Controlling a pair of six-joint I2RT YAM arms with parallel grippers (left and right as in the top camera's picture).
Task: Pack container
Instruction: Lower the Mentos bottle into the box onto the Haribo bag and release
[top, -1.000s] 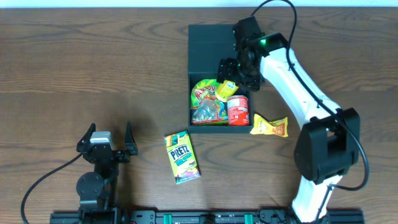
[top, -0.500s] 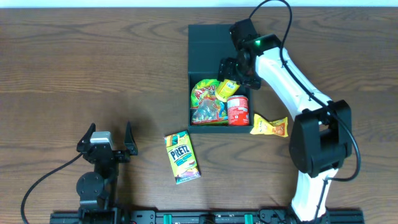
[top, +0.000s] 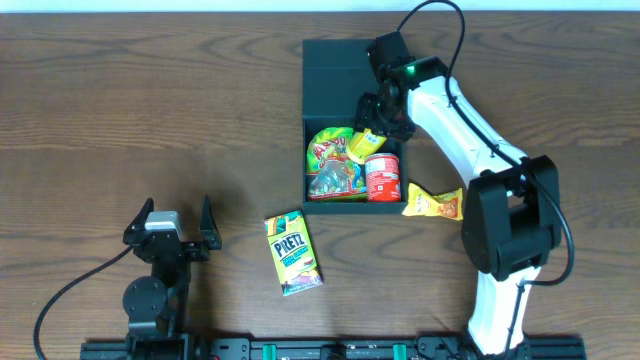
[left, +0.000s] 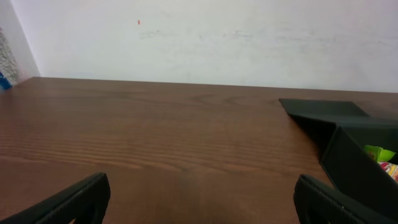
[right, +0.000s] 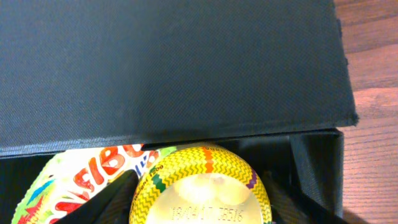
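**Tech A:** Status check. Your matte dark teal-grey square cardboard container (top: 330, 207) sits at 12 o'clock on the brown wooden counter (top: 150, 120). Its flat hinged lid (top: 335, 75) lies open on the 12 o'clock side. Already inside: a green-and-red crinkled snack bag (top: 328, 160) and a red cylindrical tub (top: 382, 178).

**Tech B:** Note the right claw (top: 370, 130). It is down in the box's 1 o'clock corner, fingers pressed against both sides of a small yellow zigzag-printed tub (right: 202, 190). Treat that tub as gripped, not yet released. The left claw (top: 170, 235) is parked at 8 o'clock, spread wide and empty.

**Tech A:** Remaining, by my estimate: the yellow-orange foil packet (top: 433, 204) just beside the box's 4 o'clock corner, the green-and-yellow Pretz carton (top: 292, 252) near its 7 o'clock, then closing the lid.

**Tech B:** Clearance: the box looks nearly full, and its walls crowd your right claw, so plan a straight vertical withdrawal. The counter from 9 o'clock round to 11 is bare, giving you free approach room.
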